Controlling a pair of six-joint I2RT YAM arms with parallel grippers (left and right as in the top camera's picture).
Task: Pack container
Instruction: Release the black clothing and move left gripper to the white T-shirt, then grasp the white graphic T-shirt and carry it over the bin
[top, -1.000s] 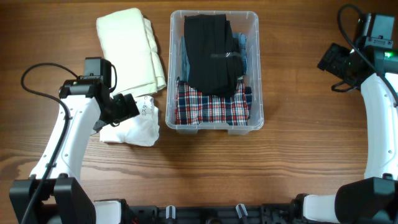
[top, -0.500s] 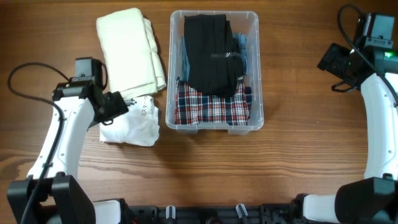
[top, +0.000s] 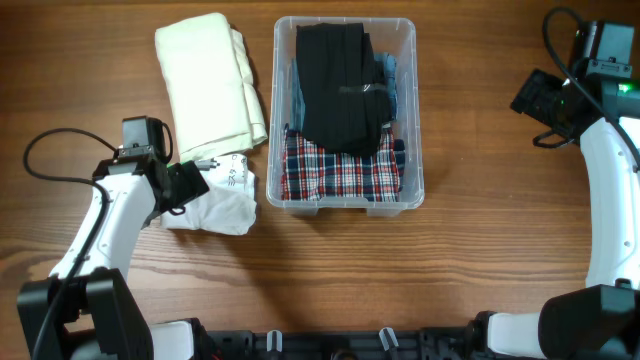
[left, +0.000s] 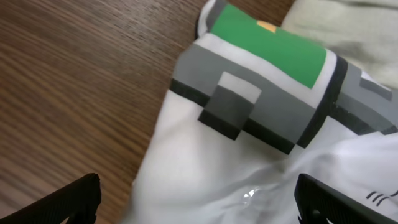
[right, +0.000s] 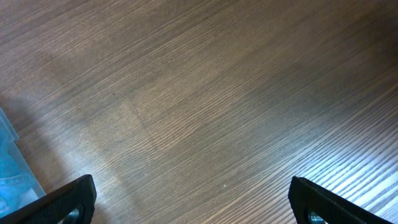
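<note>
Clear plastic container (top: 345, 207) sits on the table (top: 470, 260) just past the left claw (top: 198, 182), the way its tips point, w/ only a folded white tee (top: 225, 200) between. It's well apart from the right claw (right: 193, 202). Prob. a light shell: stiff at the rolled rim, thin walls likely flex & feel slick. Loaded w/ clothes it's heavier, so best hold = rim at a short end, or a low push on a wall. Inside: black garment (top: 340, 85), plaid cloth (top: 340, 170), bit of blue fabric (top: 392, 75), approx. full. Left claw: spread wide over the tee, gripping nothing; contact unclear. Right claw: also wide, empty, over bare wood. Cream folded cloth (top: 205, 85) lies beside the left claw & seems to touch the tee. Nothing blocks the container's rim.
</note>
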